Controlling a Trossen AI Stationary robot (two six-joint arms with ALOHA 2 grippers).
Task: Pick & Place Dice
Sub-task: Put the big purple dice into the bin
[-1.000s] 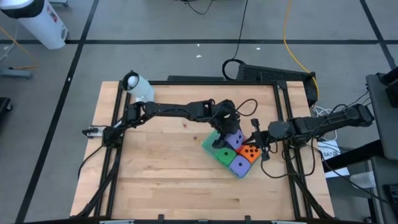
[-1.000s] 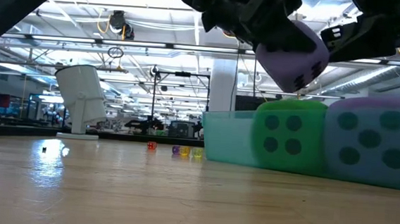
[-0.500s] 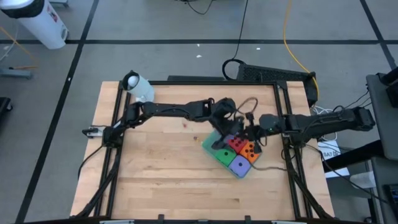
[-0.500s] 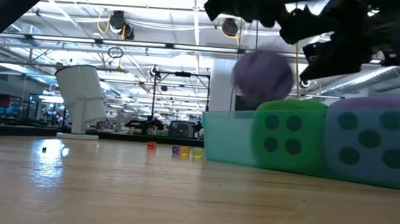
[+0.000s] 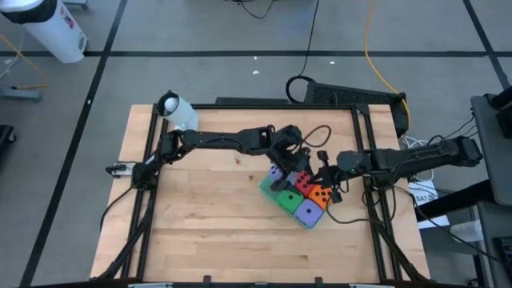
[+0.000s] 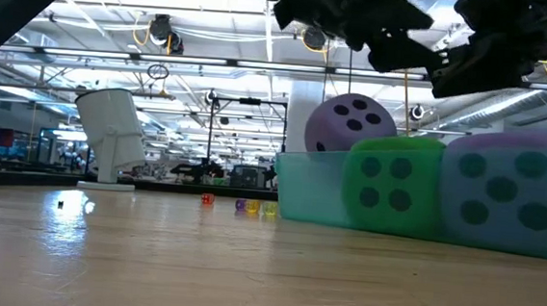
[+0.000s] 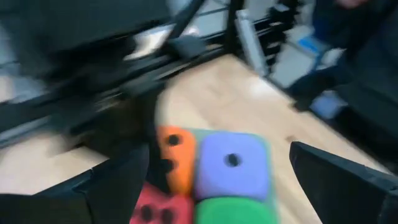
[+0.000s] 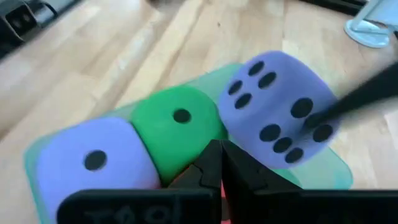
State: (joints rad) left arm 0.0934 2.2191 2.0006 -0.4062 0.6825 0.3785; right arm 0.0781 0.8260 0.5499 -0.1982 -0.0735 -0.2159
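Five dice sit in the flat green tray (image 5: pixel 268 186). A purple die (image 5: pixel 276 172) lies tilted at the tray's far corner (image 8: pixel 280 115), beside the green die (image 5: pixel 286 198). The red die (image 5: pixel 302 182), the orange die (image 5: pixel 320 194) and a second purple die (image 5: pixel 306 210) fill three of the other places. My left gripper (image 5: pixel 294 164) hangs open above the dice with nothing between its fingers (image 7: pixel 219 155). My right gripper (image 5: pixel 330 179) is shut (image 8: pixel 217 165), just over the tray's right side by the orange die.
A white cylinder-shaped device (image 5: pixel 178 110) stands at the table's far left corner. A few tiny coloured bits (image 6: pixel 241 205) lie on the wood beyond the tray. Bare wood spreads left of and in front of the tray. Black frame rails run along the table's sides.
The purple die was held in my left gripper above the tray. The gripper has let go of it. The die has dropped and come to rest, tilted, at the tray's far corner beside the green die.
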